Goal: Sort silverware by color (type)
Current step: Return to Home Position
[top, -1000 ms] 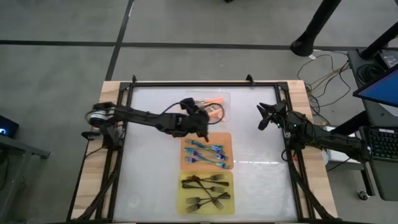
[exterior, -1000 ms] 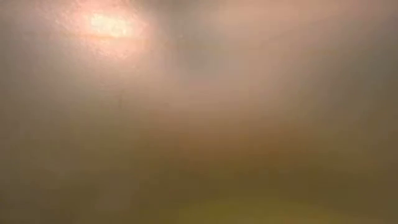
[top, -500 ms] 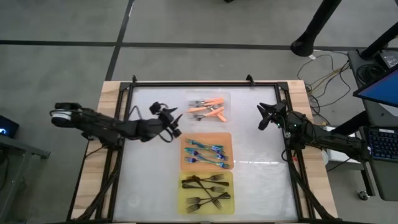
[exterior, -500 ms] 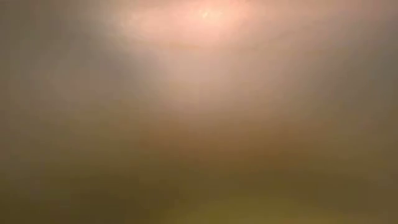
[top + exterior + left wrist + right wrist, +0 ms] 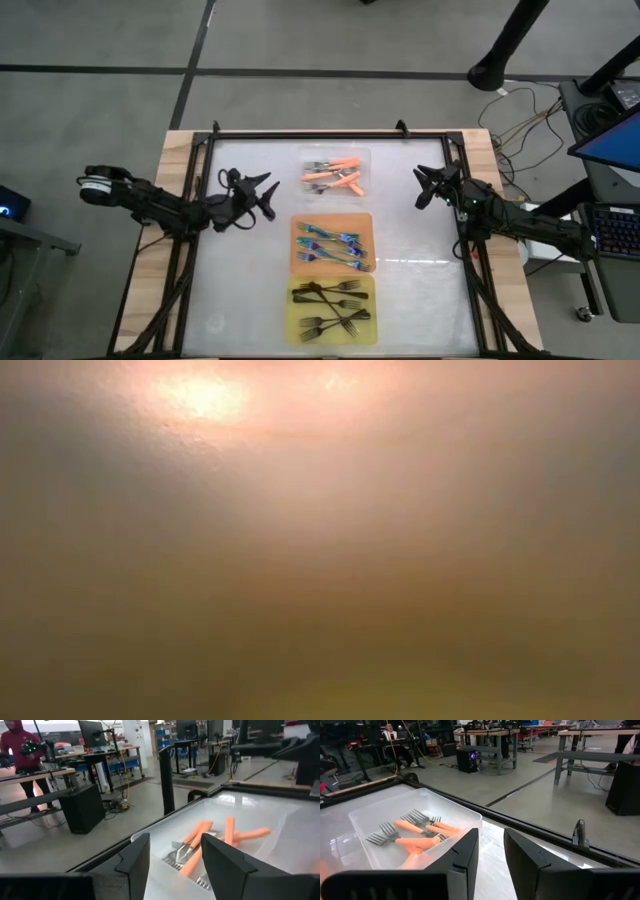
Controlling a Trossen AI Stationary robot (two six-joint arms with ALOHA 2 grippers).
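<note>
Left gripper [image 5: 266, 195] spread wide, empty, right gripper [image 5: 421, 188] spread, empty

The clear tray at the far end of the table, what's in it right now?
The clear tray holds only orange-handled forks with metal tines, crossed in a loose pile. They overlap, so the lower ones are partly covered and an exact count cannot be made.

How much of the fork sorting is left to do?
Sorting looks done: orange forks lie in the clear tray, blue forks in the orange tray, black forks in the yellow tray; no loose fork shows on the table. Nothing is in hand: left gripper and right gripper are open and empty, either side of the trays. Probably only parking the arms remains.
</note>
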